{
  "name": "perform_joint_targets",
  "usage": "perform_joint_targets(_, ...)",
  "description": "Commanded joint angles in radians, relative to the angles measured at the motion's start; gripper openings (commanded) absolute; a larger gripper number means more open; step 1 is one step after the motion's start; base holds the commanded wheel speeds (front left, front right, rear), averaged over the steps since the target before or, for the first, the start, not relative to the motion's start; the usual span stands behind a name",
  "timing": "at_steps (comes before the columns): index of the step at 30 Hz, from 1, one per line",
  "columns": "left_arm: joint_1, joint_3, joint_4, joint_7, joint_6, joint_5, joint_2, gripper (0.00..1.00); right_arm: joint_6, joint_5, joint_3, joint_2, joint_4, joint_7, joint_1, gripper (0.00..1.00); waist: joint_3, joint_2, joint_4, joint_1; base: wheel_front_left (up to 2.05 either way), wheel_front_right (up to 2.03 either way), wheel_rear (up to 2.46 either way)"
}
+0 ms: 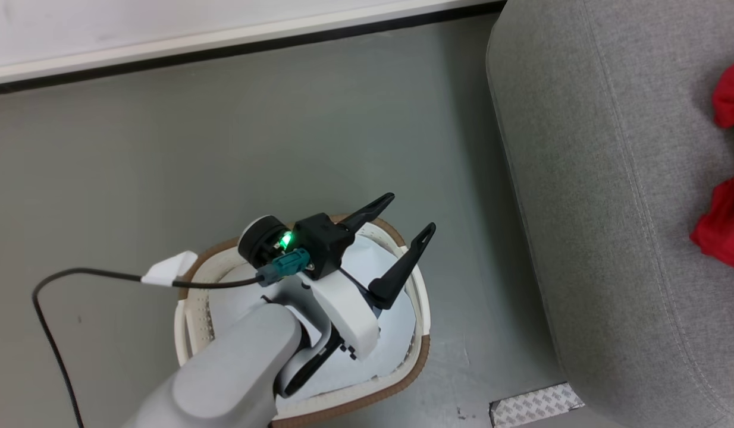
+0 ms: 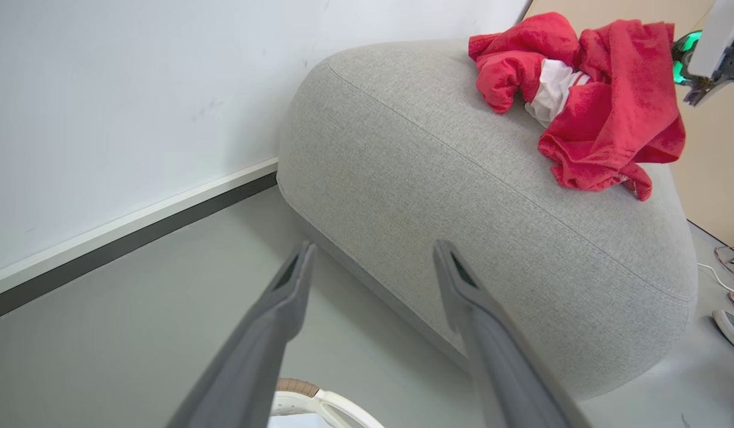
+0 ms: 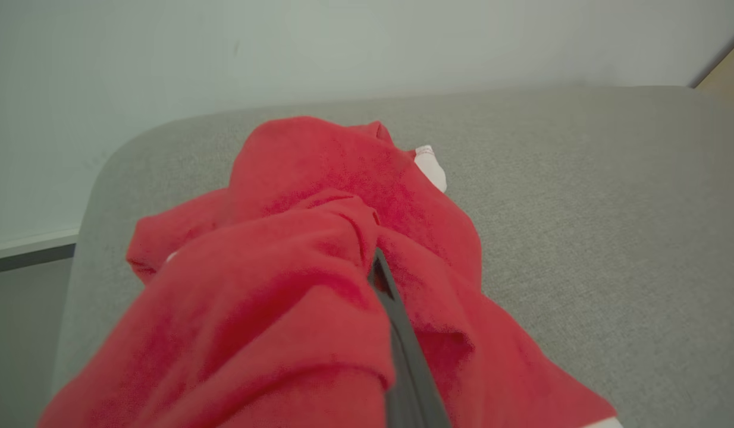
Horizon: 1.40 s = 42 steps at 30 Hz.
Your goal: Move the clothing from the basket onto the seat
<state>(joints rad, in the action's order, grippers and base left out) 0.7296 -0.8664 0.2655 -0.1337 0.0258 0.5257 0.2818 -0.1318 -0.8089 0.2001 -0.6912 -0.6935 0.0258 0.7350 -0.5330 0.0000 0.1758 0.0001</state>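
Note:
The basket (image 1: pixel 422 356), cream-white with a brown rim, stands on the grey floor left of the seat (image 1: pixel 611 208). My left gripper (image 1: pixel 411 212) hovers open over the basket's far rim, nothing between its fingers; in the left wrist view this gripper (image 2: pixel 374 246) points at the seat (image 2: pixel 462 196). Red clothing (image 1: pixel 724 229) lies bunched on the seat at the right edge. The left wrist view shows that clothing (image 2: pixel 611 119) as a red heap with white lining. My right gripper (image 3: pixel 376 261) is shut on the clothing (image 3: pixel 272 285), which drapes over its dark finger above the seat (image 3: pixel 581 208).
A pale sheet (image 1: pixel 391 333) lines the basket's inside. A white wall with a dark baseboard (image 1: pixel 224 50) runs along the far side. A black cable (image 1: pixel 52 333) loops over the floor at the left. A textured strip (image 1: pixel 536 404) lies by the seat's base.

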Motion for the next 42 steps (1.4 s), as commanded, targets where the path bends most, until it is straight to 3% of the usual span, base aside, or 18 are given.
perform_joint_targets(1,0.003,0.001,0.007,-0.007,0.0,0.012,-0.002,1.0,0.002,0.001,0.027,-0.013,-0.028,-0.039,0.016,0.0,0.013,0.0,-0.003,-0.0001,0.0,0.0,0.0)
perform_joint_targets(2,0.0,0.0,0.012,-0.009,0.002,0.016,-0.005,1.0,0.002,-0.005,0.045,-0.016,-0.048,-0.074,0.021,0.0,0.021,0.0,-0.003,-0.0001,0.0,0.0,0.0)
perform_joint_targets(3,-0.004,-0.001,0.017,-0.014,0.002,0.019,-0.008,1.0,0.002,-0.006,0.064,-0.021,-0.062,-0.102,0.025,0.13,0.03,0.0,-0.004,-0.0001,0.0,0.0,0.0)
perform_joint_targets(4,-0.01,-0.002,0.023,-0.02,0.003,0.023,-0.012,1.0,0.002,-0.01,0.076,-0.026,-0.076,-0.127,0.029,0.39,0.041,0.0,-0.004,-0.0001,0.0,0.0,0.0)
perform_joint_targets(5,-0.015,-0.002,0.03,-0.024,0.004,0.025,-0.015,1.0,0.002,-0.015,0.089,-0.028,-0.09,-0.15,0.031,0.78,0.053,0.0,-0.005,-0.0001,0.0,0.0,0.0)
perform_joint_targets(6,-0.02,-0.003,0.038,-0.03,0.004,0.029,-0.018,1.0,0.002,-0.019,0.102,-0.029,-0.099,-0.171,0.032,1.0,0.067,0.0,-0.005,-0.0001,0.0,0.0,0.0)
perform_joint_targets(13,-0.062,0.001,0.096,-0.062,0.01,0.06,-0.039,1.0,0.002,-0.027,0.201,-0.062,-0.093,-0.293,0.028,1.0,0.185,0.0,0.01,-0.0001,0.0,0.0,0.0)
perform_joint_targets(18,-0.113,0.011,0.135,-0.088,0.008,0.095,-0.047,1.0,0.002,-0.076,0.304,-0.119,0.031,-0.421,-0.022,1.0,0.288,0.0,0.032,-0.0001,0.0,0.0,0.0)
perform_joint_targets(25,-0.19,0.057,0.151,-0.113,-0.011,0.148,-0.044,1.0,0.002,-0.108,0.366,-0.215,0.214,-0.47,-0.086,1.0,0.409,0.0,0.046,-0.0001,0.0,0.0,0.0)
perform_joint_targets(30,-0.225,0.1,0.134,-0.122,-0.027,0.166,-0.026,1.0,0.002,-0.137,0.359,-0.249,0.351,-0.425,-0.121,1.0,0.462,0.0,0.035,-0.0001,0.0,0.0,0.0)
perform_joint_targets(35,-0.273,0.178,0.099,-0.129,-0.053,0.21,0.007,1.0,0.002,-0.125,0.311,-0.258,0.465,-0.307,-0.162,1.0,0.527,0.0,0.006,-0.0001,0.0,0.0,0.0)
perform_joint_targets(38,-0.307,0.256,0.062,-0.13,-0.083,0.224,0.049,1.0,0.002,-0.087,0.231,-0.201,0.517,-0.165,-0.205,1.0,0.546,0.0,-0.018,-0.0001,0.0,0.0,0.0)
perform_joint_targets(42,-0.337,0.316,0.034,-0.13,-0.109,0.227,0.07,1.0,0.002,-0.025,0.192,-0.153,0.549,-0.064,-0.241,1.0,0.557,0.0,-0.036,-0.0001,0.0,0.0,0.0)
